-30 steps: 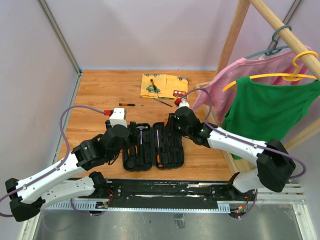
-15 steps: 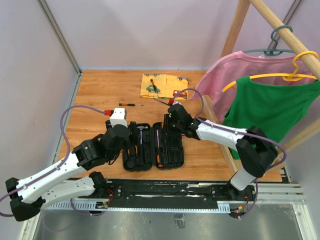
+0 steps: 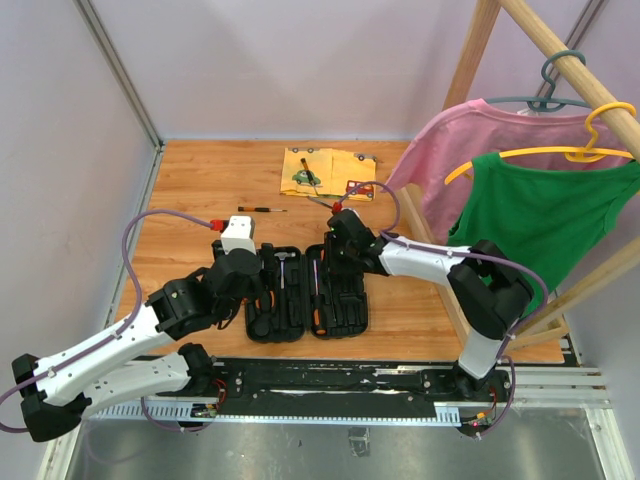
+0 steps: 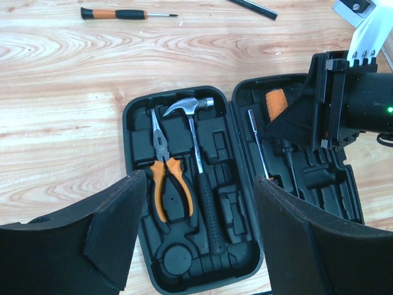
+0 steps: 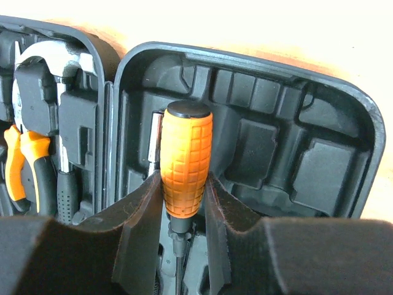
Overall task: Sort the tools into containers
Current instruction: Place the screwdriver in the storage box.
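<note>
The open tool case (image 3: 345, 300) is lying near the table's (image 3: 200, 190) front edge. The right arm (image 3: 430, 262) is reaching further left than a second ago, carrying the right gripper (image 5: 183, 187), clamped on an orange-handled screwdriver (image 5: 186, 153), over the case's right half, so seating it looks imminent. The left gripper (image 4: 199, 184) is hovering spread and empty above the stowed hammer (image 4: 198, 160) and pliers (image 4: 161, 166). Slots beside the right gripper are sitting free.

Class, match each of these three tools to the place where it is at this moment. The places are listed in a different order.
Tools
1. claw hammer
2. chunky orange screwdriver
3. slim orange-and-black screwdriver

Places
a. on the bare table, beyond the tool case
b. between the fingers of the right gripper
c. in a slot of the tool case, beside the pliers

Pairs: 1-c, 2-b, 3-a
</note>
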